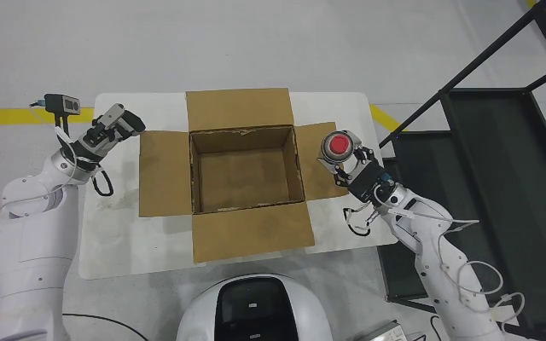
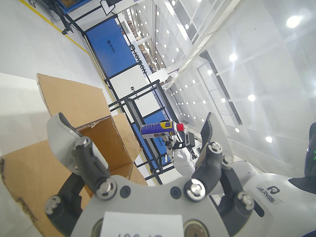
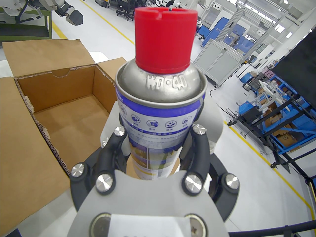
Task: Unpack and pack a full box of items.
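Spray can (image 1: 339, 147) w/ red cap stands upright in right gripper (image 3: 160, 124), jaws clamped round its body, above the right flap of the open cardboard box (image 1: 243, 141). Left gripper (image 1: 132, 124) hangs wide open, holding nothing, beyond the box's left flap. Probably packing: carry can over the opening, keep it vertical, lower into a corner, release only once base rests on box floor.
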Tool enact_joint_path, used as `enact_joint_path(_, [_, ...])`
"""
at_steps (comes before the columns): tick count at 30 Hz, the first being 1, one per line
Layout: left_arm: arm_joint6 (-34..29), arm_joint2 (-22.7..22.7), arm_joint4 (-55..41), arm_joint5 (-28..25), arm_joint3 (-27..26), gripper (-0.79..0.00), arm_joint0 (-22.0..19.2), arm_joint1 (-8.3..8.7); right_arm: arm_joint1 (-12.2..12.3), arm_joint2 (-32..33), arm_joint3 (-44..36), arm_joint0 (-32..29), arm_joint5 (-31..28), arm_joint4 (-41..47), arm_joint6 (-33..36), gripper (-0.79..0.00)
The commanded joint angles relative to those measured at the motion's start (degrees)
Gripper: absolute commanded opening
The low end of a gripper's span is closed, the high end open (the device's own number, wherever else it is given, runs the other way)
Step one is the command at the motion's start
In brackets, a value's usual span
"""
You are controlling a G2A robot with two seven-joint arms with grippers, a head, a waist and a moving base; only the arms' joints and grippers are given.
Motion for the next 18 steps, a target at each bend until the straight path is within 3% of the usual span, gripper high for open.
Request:
enact_joint_path(1, [0.00, 0.00, 0.00, 0.00, 0.00, 0.000, 0.00, 0.00, 0.00, 0.00, 0.00, 0.00, 0.00, 0.00, 0.00, -0.785])
enact_joint_path(5, [0.00, 0.00, 0.00, 0.00, 0.00, 0.000, 0.00, 0.00, 0.00, 0.00, 0.00, 0.00, 0.00, 0.00, 0.00, -0.785])
enact_joint_path(8, [0.00, 0.00, 0.00, 0.00, 0.00, 0.000, 0.00, 0.00, 0.16, -1.80, -0.38, 2.75, -4.70, -0.97, 6.55, -0.785])
enact_joint_path(10, [0.00, 0.00, 0.00, 0.00, 0.00, 0.000, 0.00, 0.00, 0.16, -4.69, -0.10, 7.36, -9.40, -1.64, 12.96, -0.785])
enact_joint_path(13, [0.00, 0.00, 0.00, 0.00, 0.00, 0.000, 0.00, 0.00, -0.51, -11.64, 2.75, 15.53, -13.38, -1.23, 17.20, -0.785])
enact_joint_path(18, [0.00, 0.00, 0.00, 0.00, 0.00, 0.000, 0.00, 0.00, -2.24, -23.11, 10.59, 26.19, -16.11, -2.66, 23.84, -0.785])
